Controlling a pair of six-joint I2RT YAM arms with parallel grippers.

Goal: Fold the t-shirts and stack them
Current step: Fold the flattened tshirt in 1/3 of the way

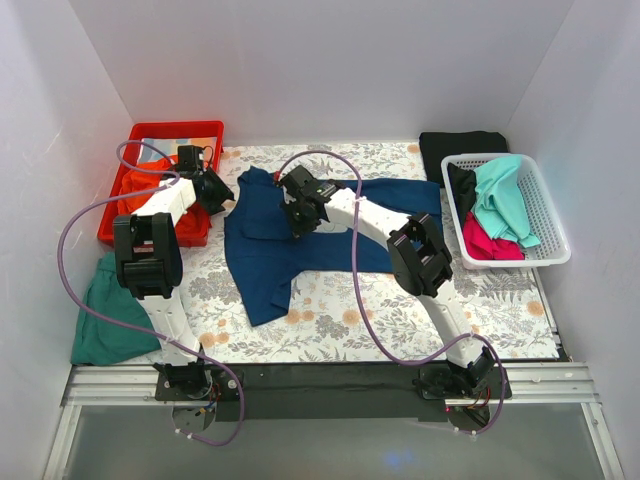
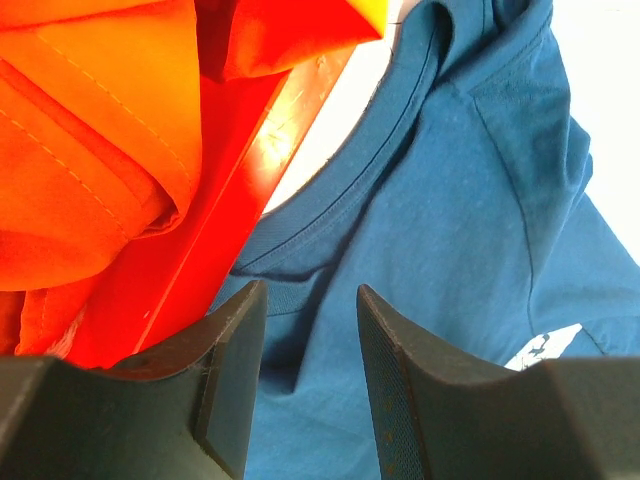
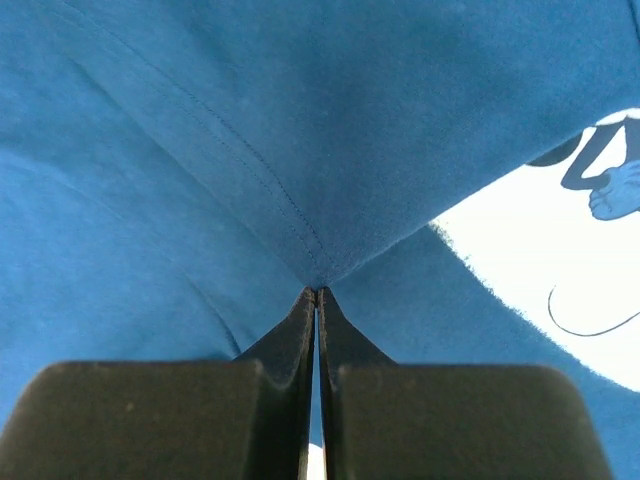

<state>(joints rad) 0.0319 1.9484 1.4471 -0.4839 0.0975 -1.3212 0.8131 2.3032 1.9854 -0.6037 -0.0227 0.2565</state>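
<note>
A navy blue t-shirt (image 1: 265,260) lies spread and partly bunched on the flowered table. My right gripper (image 1: 298,222) is over its middle, shut on a pinched fold of the navy cloth (image 3: 150,150); in the right wrist view its jaws (image 3: 317,292) meet where the fabric peaks. My left gripper (image 1: 215,190) is at the shirt's left shoulder by the collar. In the left wrist view it (image 2: 310,292) stands open just above the navy cloth (image 2: 480,200), with nothing pinched. Turquoise (image 1: 505,200), red-pink (image 1: 485,245) and black (image 1: 462,185) t-shirts lie in the basket.
A red tray (image 1: 160,135) holding orange cloth (image 1: 140,190) sits at the back left, its edge (image 2: 200,270) right beside my left fingers. A green shirt (image 1: 105,310) lies on the table at the front left. The white basket (image 1: 550,220) stands at the right, black cloth (image 1: 460,145) behind it.
</note>
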